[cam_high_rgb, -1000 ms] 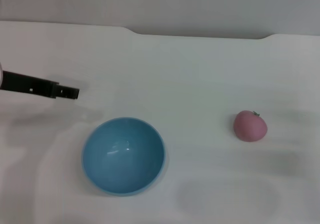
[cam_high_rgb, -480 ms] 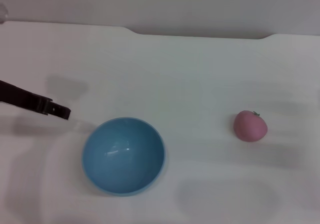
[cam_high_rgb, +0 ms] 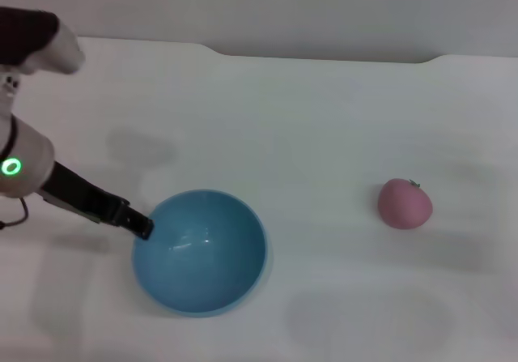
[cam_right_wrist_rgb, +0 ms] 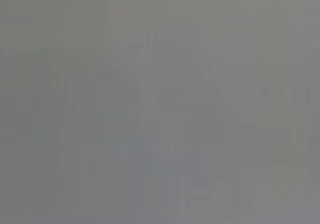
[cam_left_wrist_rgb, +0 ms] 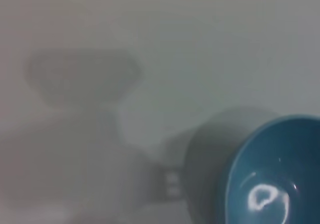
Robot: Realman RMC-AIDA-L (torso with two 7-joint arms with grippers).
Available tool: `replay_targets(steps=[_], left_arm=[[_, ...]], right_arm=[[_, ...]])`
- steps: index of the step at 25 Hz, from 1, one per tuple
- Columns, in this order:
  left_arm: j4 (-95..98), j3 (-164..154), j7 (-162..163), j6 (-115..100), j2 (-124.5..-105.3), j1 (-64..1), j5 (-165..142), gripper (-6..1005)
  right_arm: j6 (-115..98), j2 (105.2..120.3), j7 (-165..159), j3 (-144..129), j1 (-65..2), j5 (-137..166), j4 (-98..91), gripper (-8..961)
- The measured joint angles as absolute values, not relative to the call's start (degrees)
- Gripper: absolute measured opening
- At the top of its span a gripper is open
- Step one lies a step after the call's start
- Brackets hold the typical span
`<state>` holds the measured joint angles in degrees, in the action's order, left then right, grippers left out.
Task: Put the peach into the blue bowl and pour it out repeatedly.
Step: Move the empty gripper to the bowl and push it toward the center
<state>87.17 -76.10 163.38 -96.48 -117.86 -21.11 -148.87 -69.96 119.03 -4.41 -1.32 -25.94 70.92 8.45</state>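
Note:
The blue bowl [cam_high_rgb: 200,250] stands upright and empty on the white table, front left of centre. It also shows in the left wrist view [cam_left_wrist_rgb: 272,176]. The peach [cam_high_rgb: 405,203], pink with a small dark stem, lies on the table to the right, well apart from the bowl. My left gripper [cam_high_rgb: 142,227] reaches in from the left, its dark tip at the bowl's left rim. Whether it touches the rim is unclear. My right gripper is out of view; the right wrist view shows only plain grey.
The white table [cam_high_rgb: 307,119] has a far edge with a shallow notch cut into it. My left arm's white wrist with a green light ring [cam_high_rgb: 11,167] sits at the left edge.
My left gripper has come down and toward the front, from behind and left of the bowl to the bowl's left rim. The bowl and the peach have not moved.

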Motion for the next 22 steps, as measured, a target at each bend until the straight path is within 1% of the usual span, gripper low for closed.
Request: replay_targets(steps=[9,22], left_arm=[[81.88,-77.28,163.43,-94.56,-118.12,-22.79,-148.34,812],[65.07,-77.7,160.29,-85.97,-118.03,-29.33,-148.38,813]], right_arm=[[-69.95,119.0,-4.39,-1.2,-25.94,70.92,8.3,506],[-69.96,119.09,-4.51,-0.6,-25.9,70.93,8.26,497]])
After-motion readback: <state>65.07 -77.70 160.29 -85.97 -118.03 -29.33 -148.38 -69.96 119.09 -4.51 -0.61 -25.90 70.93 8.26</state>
